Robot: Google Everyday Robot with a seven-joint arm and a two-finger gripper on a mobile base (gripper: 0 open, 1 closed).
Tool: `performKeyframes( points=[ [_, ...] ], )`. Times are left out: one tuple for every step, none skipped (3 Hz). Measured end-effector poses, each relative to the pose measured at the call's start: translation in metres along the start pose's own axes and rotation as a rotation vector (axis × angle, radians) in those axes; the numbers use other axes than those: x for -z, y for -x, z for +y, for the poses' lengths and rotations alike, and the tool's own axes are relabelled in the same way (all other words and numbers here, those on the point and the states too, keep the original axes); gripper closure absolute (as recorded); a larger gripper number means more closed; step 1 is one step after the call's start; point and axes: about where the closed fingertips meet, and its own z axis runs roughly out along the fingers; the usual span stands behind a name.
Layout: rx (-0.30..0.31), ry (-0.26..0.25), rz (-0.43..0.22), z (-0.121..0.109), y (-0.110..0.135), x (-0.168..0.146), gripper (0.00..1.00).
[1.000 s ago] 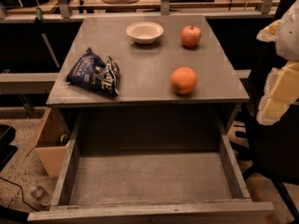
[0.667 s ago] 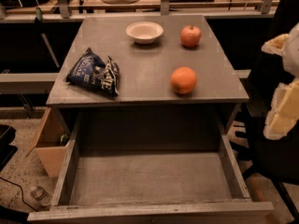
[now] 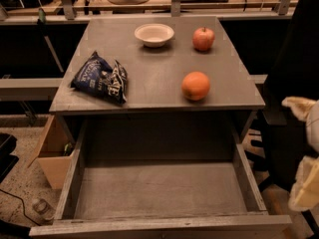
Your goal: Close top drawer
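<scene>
The top drawer point(image 3: 159, 190) is pulled far out of the grey cabinet towards me and is empty inside. Its front panel point(image 3: 159, 228) runs along the bottom edge of the camera view; the knob is hidden. My gripper point(image 3: 305, 148) shows as pale cream parts at the right edge, partly cut off by the frame. It is to the right of the drawer's right side wall point(image 3: 247, 176), apart from it and holding nothing that I can see.
On the cabinet top point(image 3: 159, 63) lie a dark blue chip bag point(image 3: 99, 78), a white bowl point(image 3: 154, 34), a red apple point(image 3: 203, 38) and an orange point(image 3: 195, 85). A cardboard box point(image 3: 50, 156) stands on the floor at left. A black chair point(image 3: 294, 63) is at right.
My gripper has moved down and to the right, from beside the cabinet top to beside the open drawer. The drawer and the things on top have not moved.
</scene>
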Motion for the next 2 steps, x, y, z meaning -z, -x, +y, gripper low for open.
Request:
performKeyframes(
  points=[
    [0.053,-0.041,-0.008,0.043,-0.008,-0.028,0.0],
    [0.073,-0.088,-0.003,0.082,-0.002,-0.053,0.0]
  ],
)
